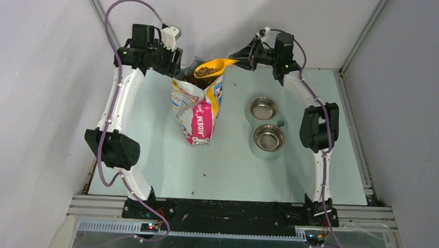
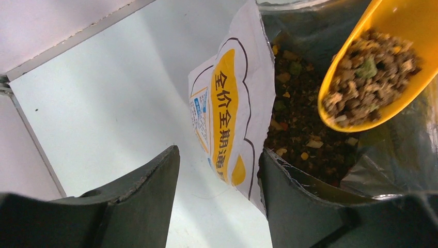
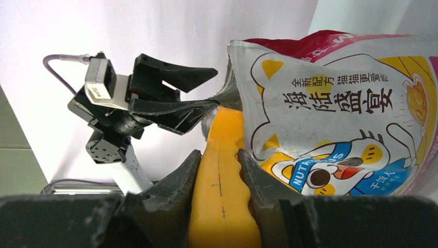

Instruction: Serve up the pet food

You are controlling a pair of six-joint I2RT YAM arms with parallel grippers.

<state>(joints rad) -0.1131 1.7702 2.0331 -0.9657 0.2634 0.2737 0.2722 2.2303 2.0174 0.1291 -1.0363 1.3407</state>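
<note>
Brown pet food fills the yellow scoop, which hangs just over the open mouth of the printed bag. More pet food lies inside the bag. My right gripper is shut on the scoop's handle, reaching in from the back right. At the bag's back left rim, my left gripper stands open. The bag's torn edge lies between its jaws, close against the right finger, unpinched.
Two empty steel bowls sit in a pale holder to the right of the bag. A few spilled crumbs dot the table in front of the bag. Grey walls close in behind and on both sides.
</note>
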